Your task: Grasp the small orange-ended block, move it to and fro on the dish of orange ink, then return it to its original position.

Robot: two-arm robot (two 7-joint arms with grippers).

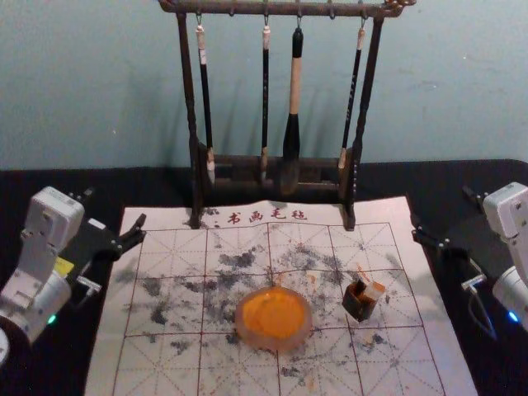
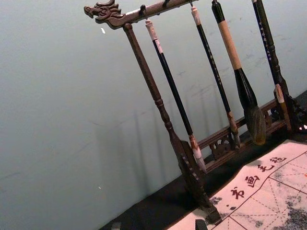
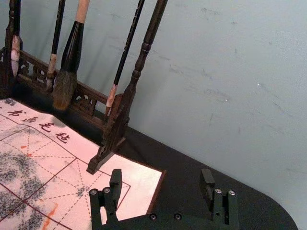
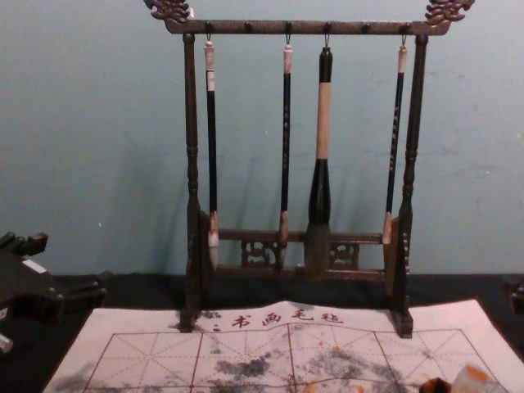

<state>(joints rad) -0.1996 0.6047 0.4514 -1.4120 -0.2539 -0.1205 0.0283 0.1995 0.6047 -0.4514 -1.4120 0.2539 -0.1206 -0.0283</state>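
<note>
"Status?"

"My right gripper (image 1: pixel 441 211) hangs open beside the mat (image 1: pixel 396 210), the left gripper (image 1: pixel 115 206) open opposite. The orange-ended block (image 1: pixel 375 290) seems propped in a dark holder (image 1: pixel 356 310), right of the ink dish (image 1: pixel 274 318)."

"Risk?"

"Closing off-centre, I'd tip the holder."

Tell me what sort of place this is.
It looks like a calligraphy or brush-painting table, perhaps set up for robot work: brushes hang from a carved rack, and a dish of orange ink sits on a gridded, ink-blotched mat.
</note>
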